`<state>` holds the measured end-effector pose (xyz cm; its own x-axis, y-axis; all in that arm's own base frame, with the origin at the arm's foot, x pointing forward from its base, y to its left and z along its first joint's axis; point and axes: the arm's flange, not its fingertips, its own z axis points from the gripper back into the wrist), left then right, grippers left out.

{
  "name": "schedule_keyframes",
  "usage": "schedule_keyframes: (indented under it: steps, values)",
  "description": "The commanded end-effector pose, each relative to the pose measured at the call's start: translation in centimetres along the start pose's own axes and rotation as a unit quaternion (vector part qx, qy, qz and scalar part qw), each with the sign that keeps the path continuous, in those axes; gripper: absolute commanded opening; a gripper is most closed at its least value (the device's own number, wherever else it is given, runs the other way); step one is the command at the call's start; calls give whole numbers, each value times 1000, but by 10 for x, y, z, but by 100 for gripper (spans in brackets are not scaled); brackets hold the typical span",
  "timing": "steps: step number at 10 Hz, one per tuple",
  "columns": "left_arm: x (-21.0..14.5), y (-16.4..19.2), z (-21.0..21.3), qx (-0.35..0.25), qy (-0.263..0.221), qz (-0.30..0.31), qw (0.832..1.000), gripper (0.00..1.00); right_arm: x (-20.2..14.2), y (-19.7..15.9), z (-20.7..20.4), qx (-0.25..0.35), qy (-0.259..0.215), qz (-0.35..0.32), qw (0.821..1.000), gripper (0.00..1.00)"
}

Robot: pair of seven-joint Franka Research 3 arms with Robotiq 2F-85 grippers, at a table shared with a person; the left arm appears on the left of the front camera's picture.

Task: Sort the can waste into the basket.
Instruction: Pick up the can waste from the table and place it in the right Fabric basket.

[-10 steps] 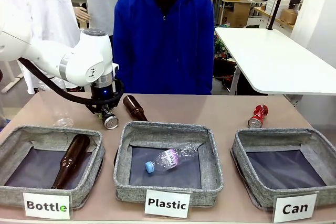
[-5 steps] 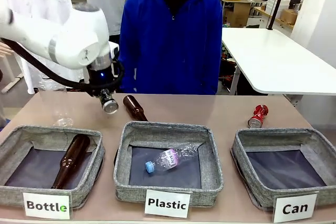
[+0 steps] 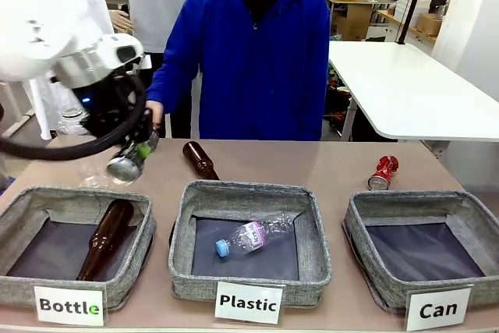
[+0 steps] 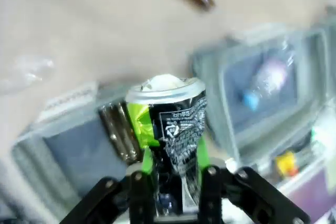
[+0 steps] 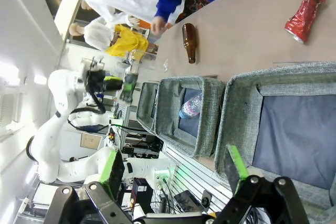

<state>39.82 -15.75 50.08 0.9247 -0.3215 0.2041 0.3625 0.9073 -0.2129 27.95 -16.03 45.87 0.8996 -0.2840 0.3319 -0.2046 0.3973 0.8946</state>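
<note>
Now clamped in the left gripper (image 4: 170,153), the black silver-ended can (image 3: 125,168) has risen, still far from the grey fabric basket (image 3: 460,207).

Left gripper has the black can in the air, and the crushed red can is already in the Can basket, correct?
Not quite. The front view shows the crushed red can lying on the table beyond the Can basket's far rim, not in it. The rest holds: the left gripper grips the black can in the air.
</note>
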Motion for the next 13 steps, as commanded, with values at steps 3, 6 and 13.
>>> schedule_keyframes:
  steps: [3, 6, 13]
  values:
    - [-99, 39, 23, -88, 13, -182, 979, 0, 3, 0, 0, 12, -8, 12, 1000, 100]
    - [-81, 27, 22, -70, 35, -167, 983, 0, 3, 0, 0, 12, -8, 12, 1000, 100]
    - [-118, 51, 77, -219, -77, -516, 825, 34, 3, 0, 0, 12, -8, 12, 1000, 100]
